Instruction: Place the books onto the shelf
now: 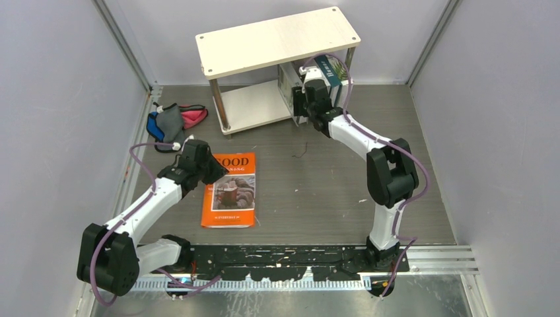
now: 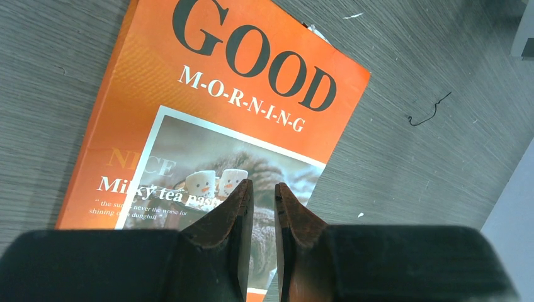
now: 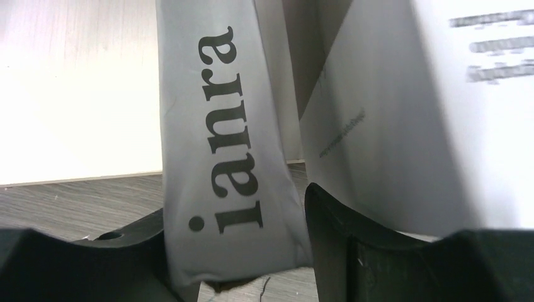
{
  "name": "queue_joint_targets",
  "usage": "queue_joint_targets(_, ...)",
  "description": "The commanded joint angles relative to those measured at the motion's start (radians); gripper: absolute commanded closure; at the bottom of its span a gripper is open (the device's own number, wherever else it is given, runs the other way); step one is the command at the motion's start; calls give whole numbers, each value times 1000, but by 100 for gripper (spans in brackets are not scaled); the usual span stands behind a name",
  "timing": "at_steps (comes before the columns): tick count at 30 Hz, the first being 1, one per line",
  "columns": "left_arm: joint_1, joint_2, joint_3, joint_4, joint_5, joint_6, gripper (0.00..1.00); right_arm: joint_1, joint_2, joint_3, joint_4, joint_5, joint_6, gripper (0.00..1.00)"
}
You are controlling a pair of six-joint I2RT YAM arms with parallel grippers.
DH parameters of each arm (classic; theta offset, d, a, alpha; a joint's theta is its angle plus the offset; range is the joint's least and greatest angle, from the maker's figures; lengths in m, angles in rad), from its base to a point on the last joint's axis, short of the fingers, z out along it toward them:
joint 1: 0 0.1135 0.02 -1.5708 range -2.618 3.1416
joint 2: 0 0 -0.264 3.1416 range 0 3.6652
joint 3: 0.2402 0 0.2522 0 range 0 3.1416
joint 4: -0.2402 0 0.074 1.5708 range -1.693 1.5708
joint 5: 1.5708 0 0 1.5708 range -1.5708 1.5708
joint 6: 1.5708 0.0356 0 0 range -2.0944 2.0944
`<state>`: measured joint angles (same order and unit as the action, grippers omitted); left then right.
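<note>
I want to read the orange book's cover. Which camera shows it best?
The left wrist view: the orange book fills it, GOOD MORNING readable, though fingers hide the lower cover. The top external view shows it flat but small, a corner under the left gripper. The right wrist view misses it.

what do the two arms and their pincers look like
Both the left arm and right arm have white rounded links between bulky black joints, with a purple cable looping along each. The left pincer has two dark, tapered fingers with brownish inner faces; the right pincer looks plain black.
</note>
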<state>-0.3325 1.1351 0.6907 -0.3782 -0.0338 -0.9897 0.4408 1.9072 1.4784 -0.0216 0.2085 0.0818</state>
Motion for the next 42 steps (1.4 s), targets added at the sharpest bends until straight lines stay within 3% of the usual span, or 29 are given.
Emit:
queue_joint_targets(1, 4, -24, 22, 48, 0, -10, 81, -2, -104, -19, 72, 25, 20, 41)
queue_joint_targets(20, 5, -34, 8, 49, 2, -26, 81, 30, -127, -48, 85, 93, 22, 65)
queue_joint_targets(29, 4, -34, 10, 44, 5, -20, 81, 58, -97, -16, 89, 198, -4, 66)
queue_joint_targets(42, 4, -28, 13, 43, -2, -11, 80, 42, -41, 51, 84, 201, -20, 65)
